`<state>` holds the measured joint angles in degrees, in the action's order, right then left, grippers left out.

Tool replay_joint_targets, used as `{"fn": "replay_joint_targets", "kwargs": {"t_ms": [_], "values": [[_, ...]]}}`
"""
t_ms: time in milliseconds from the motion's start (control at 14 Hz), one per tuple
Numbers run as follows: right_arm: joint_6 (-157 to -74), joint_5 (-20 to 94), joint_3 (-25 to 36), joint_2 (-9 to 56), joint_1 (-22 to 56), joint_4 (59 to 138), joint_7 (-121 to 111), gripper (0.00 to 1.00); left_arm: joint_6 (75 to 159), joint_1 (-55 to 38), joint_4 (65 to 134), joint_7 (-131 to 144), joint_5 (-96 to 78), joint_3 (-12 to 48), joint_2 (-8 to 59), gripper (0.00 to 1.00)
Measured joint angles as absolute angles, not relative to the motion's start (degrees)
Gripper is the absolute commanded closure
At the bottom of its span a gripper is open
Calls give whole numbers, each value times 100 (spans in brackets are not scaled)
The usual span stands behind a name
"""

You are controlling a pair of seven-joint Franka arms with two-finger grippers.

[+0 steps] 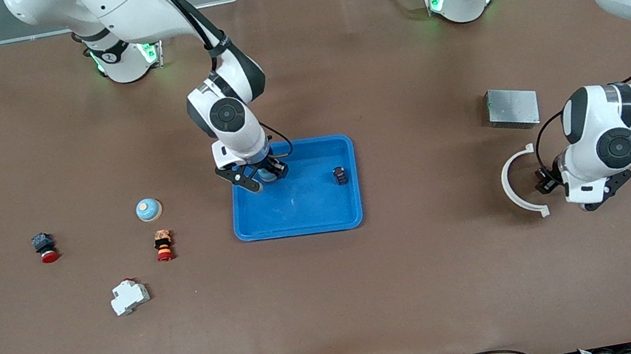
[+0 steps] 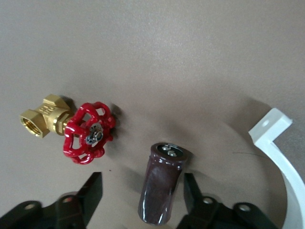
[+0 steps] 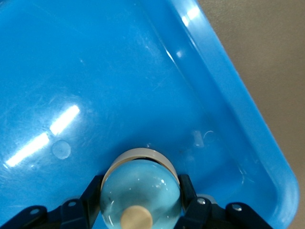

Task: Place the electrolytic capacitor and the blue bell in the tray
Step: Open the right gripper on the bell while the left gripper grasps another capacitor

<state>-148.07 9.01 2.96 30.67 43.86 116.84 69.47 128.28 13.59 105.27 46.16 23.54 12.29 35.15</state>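
Right gripper (image 3: 140, 185): jaws closed on the blue bell (image 3: 140, 191), one finger (image 3: 90, 198) pressed to each side of the dome. It was low over the tray (image 1: 297, 221), at the corner at 10 o'clock in the front view. Could not tell whether the bell touched the tray floor.

Left gripper (image 2: 142, 180): jaws apart, astride the electrolytic capacitor (image 2: 161, 188). One finger (image 2: 189, 188) was just beside the can and the other stood off it with bare table between. Nothing gripped.

Capacitor: dark maroon cylinder lying on its side on the table toward the left arm's end, well apart from the tray, with metal terminals on the end face. The front view hid it under the left wrist.

Bell: pale translucent blue dome, beige knob on top, cream base ring.

Tray: bright blue, glossy, rounded corners. A small dark part (image 1: 340, 175) lay inside by the wall at 3 o'clock.

Near the capacitor: a brass valve (image 2: 71, 129) with a red handwheel and a white curved bracket (image 1: 515, 185). A grey metal box (image 1: 512, 107) sat at 12 o'clock of the bracket.

At 9 o'clock of the tray: a second bell (image 1: 148, 209), a red-capped button, a small painted figurine and a white breaker (image 1: 129, 296).

Surface: a matte brown table (image 1: 336, 301), with aluminium framing at the corner at 10 o'clock.
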Motion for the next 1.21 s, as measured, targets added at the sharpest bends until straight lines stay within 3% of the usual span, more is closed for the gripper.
{"fn": "replay_joint_targets", "kwargs": {"t_ms": [71,143,214,285,356,641,998,1211], "values": [[-14807,901,297,3070,4386,11669,6948,100,12847,1358,10549,4616,2354,1233,3532,91],[-14807,901,296,3078,4386,11664,6948,100,12878,1359,10573,4616,2354,1233,3548,100],[-14807,901,296,3086,4386,11659,6948,100,12898,1359,10587,4616,2355,1233,3553,100],[-14806,901,296,3095,4387,11653,6950,61,12903,1359,10586,4619,2346,1234,3545,100],[-14799,901,297,3098,4387,11648,6953,1,12911,1359,10584,4625,2340,1237,3534,100],[-14816,900,303,3195,4387,11582,6956,0,12679,1369,10596,4627,2319,1346,3197,100],[-14809,891,316,3249,4387,11479,6954,0,11759,1349,10615,4691,1766,1852,2328,100],[-14675,738,347,3250,4387,11409,6944,0,11578,1341,10654,5258,1566,2321,2133,100]]}}
